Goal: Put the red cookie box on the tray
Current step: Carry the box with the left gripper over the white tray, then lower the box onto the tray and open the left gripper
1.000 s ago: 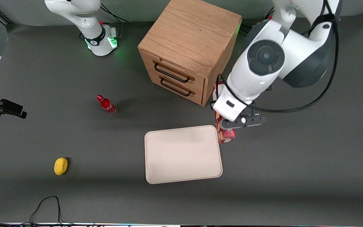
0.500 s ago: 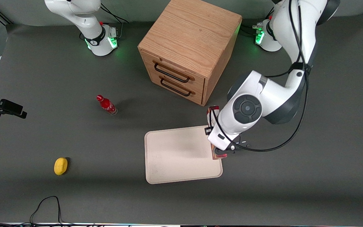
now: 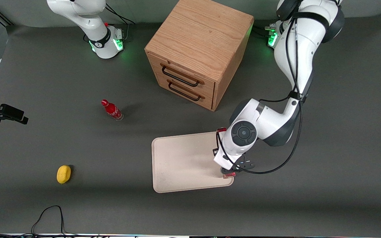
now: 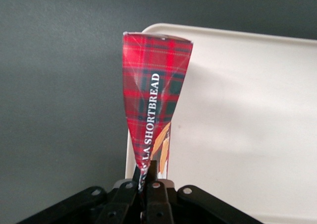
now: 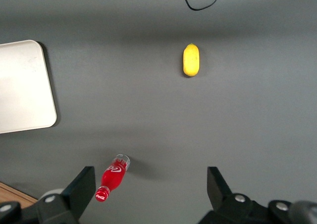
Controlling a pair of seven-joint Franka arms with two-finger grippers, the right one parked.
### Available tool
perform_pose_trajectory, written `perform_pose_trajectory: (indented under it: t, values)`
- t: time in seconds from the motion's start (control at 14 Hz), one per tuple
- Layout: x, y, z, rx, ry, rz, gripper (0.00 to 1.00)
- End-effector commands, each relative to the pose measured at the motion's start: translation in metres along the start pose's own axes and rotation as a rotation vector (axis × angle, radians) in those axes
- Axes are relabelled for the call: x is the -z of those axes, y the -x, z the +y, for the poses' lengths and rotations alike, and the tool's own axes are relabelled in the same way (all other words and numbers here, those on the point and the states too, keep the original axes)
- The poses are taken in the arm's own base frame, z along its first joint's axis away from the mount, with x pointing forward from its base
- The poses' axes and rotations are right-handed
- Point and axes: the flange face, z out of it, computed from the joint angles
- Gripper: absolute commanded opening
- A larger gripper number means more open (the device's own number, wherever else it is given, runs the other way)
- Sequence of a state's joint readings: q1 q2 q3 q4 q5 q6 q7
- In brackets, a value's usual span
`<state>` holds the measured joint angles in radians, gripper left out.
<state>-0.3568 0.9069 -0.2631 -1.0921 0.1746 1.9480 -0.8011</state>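
Front view: the gripper point(image 3: 229, 172) hangs over the tray point(image 3: 184, 162) at its edge toward the working arm's end of the table; only red slivers of the box point(image 3: 222, 130) peek out from under the wrist.

Left wrist view: the fingers point(image 4: 152, 177) pinch the box point(image 4: 154, 92), which lies along the tray's point(image 4: 247, 110) edge.

Right wrist view: bottle point(image 5: 113, 178), lemon point(image 5: 190, 59) and tray point(image 5: 22, 85) lie on the table.
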Motion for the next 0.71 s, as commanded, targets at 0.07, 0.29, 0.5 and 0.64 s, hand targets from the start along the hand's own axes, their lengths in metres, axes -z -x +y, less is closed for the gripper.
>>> perform_pose_trajectory:
  t: [0.07, 0.29, 0.5, 0.64]
  values:
    - [-0.013, 0.002, 0.006, 0.011, -0.017, 0.036, 0.00]
    - [-0.015, 0.004, 0.008, 0.005, -0.018, 0.035, 0.00]
    - [-0.024, 0.005, 0.005, -0.022, -0.053, 0.046, 1.00]
    - [-0.022, 0.005, 0.005, -0.027, -0.060, 0.053, 1.00]
